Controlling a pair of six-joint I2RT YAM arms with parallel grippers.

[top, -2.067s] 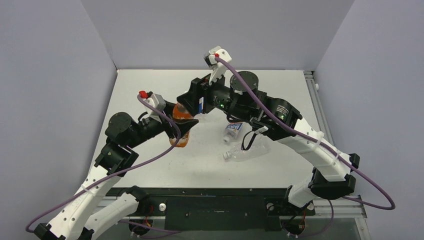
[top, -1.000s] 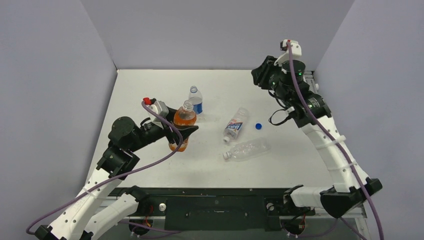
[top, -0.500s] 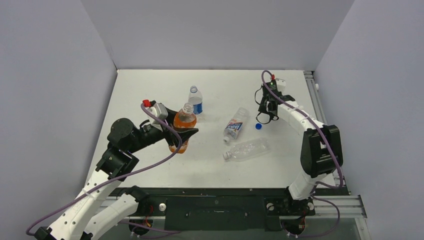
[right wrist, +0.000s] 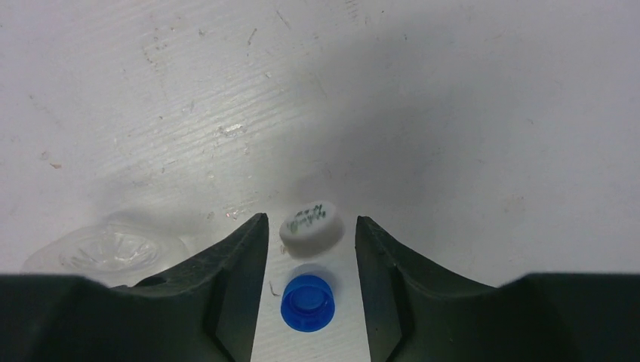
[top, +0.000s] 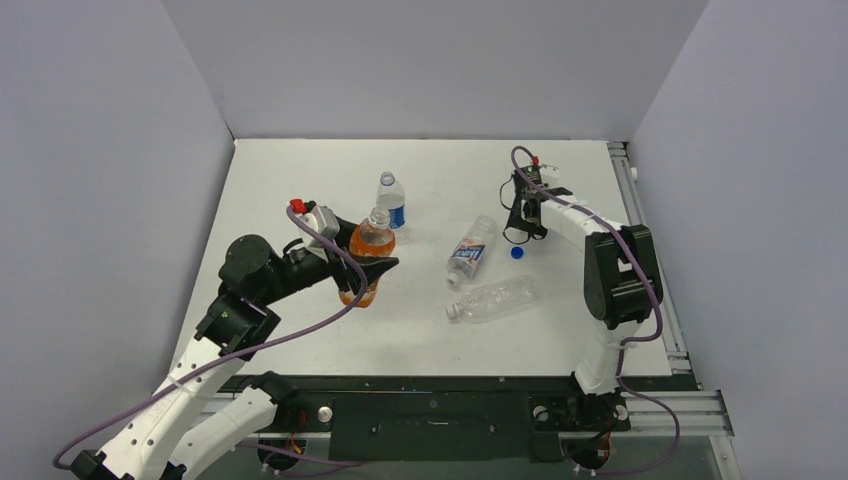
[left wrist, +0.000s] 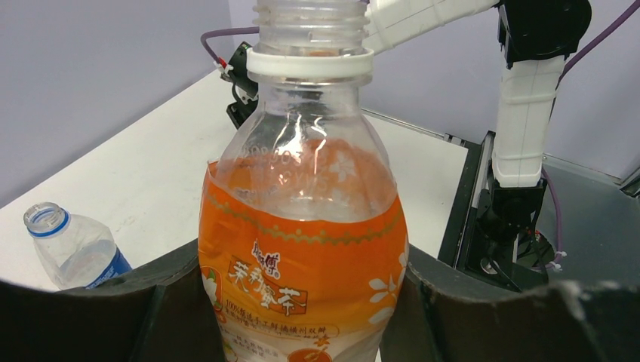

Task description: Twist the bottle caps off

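Observation:
My left gripper (top: 368, 266) is shut on the orange bottle (top: 366, 252) and holds it upright; in the left wrist view the bottle (left wrist: 302, 226) fills the space between the fingers (left wrist: 170, 302), and its neck (left wrist: 309, 30) has no cap on it. My right gripper (top: 518, 238) hangs low over the table with its jaws open. A white cap (right wrist: 311, 226) sits tilted between the fingertips (right wrist: 245, 256) and touches neither. A blue cap (right wrist: 307, 302) lies on the table just below it (top: 517, 252).
The short blue-white label bottle (top: 392, 200) stands uncapped behind the orange one. The Pepsi bottle (top: 470, 250) and the plain bottle (top: 495, 298) lie on their sides mid-table. A clear bottle base (right wrist: 113, 253) lies left of my right fingers. Grey walls enclose the table.
My right arm left the orange bottle's neck, swung up and right, then came down over the blue cap, with the white cap now loose between open jaws. The left arm has hardly moved.

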